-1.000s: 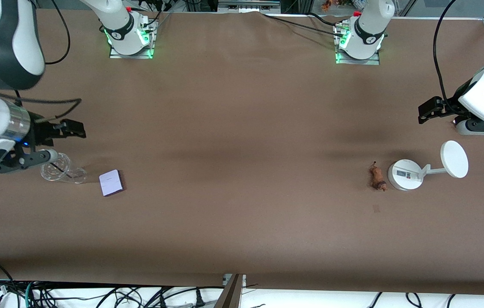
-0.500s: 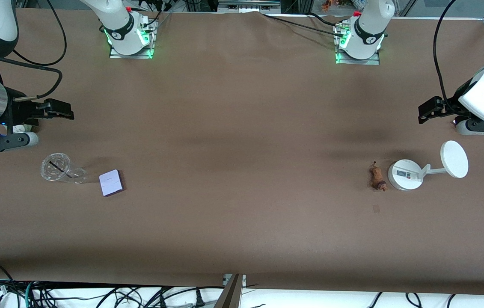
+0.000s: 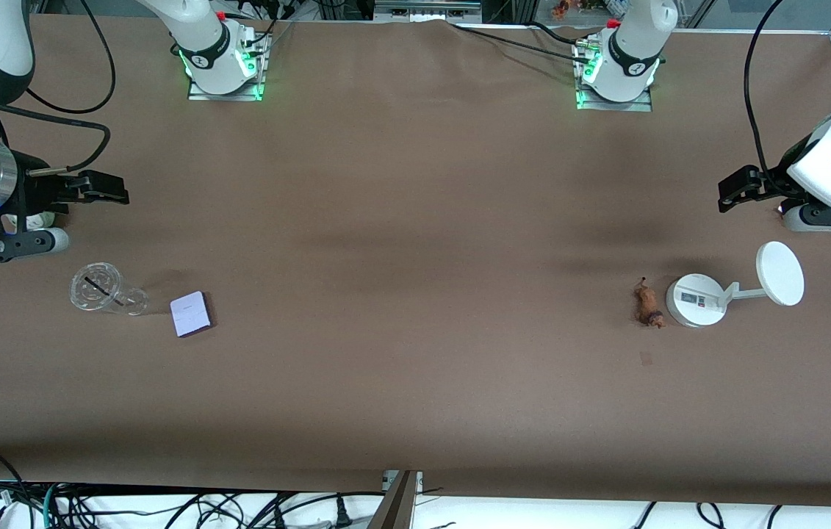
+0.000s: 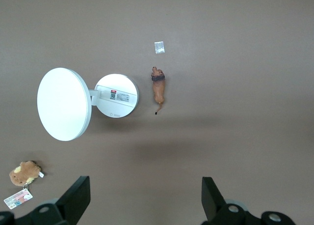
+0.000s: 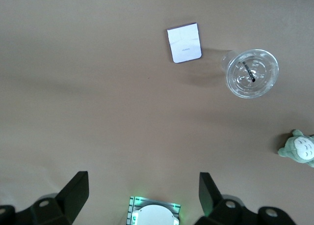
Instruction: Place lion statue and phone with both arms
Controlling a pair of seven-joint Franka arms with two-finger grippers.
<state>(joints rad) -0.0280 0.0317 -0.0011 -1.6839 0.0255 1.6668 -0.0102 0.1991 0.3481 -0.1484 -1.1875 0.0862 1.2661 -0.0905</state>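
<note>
The lion statue point(image 3: 648, 305) point(image 4: 158, 87), a tiny orange-brown figure with a dark mane, lies on the table beside the white stand's round base, toward the left arm's end. The phone point(image 3: 189, 314) point(image 5: 184, 42), a flat pale lavender block, lies flat beside a clear cup toward the right arm's end. My left gripper point(image 3: 735, 191) point(image 4: 145, 200) hangs open and empty over bare table close to the stand. My right gripper point(image 3: 103, 189) point(image 5: 142, 198) hangs open and empty over bare table close to the cup.
A clear plastic cup point(image 3: 99, 289) point(image 5: 251, 72) lies by the phone. A white stand with a disc point(image 3: 694, 300) point(image 4: 117, 95) is by the lion. A brown plush with a tag point(image 4: 24, 173) and a grey-green plush point(image 5: 299, 149) sit near the table's ends.
My right arm has pulled up and away from over the cup toward its end of the table, then nearly stopped. The left arm, the lion and the phone have not moved.
</note>
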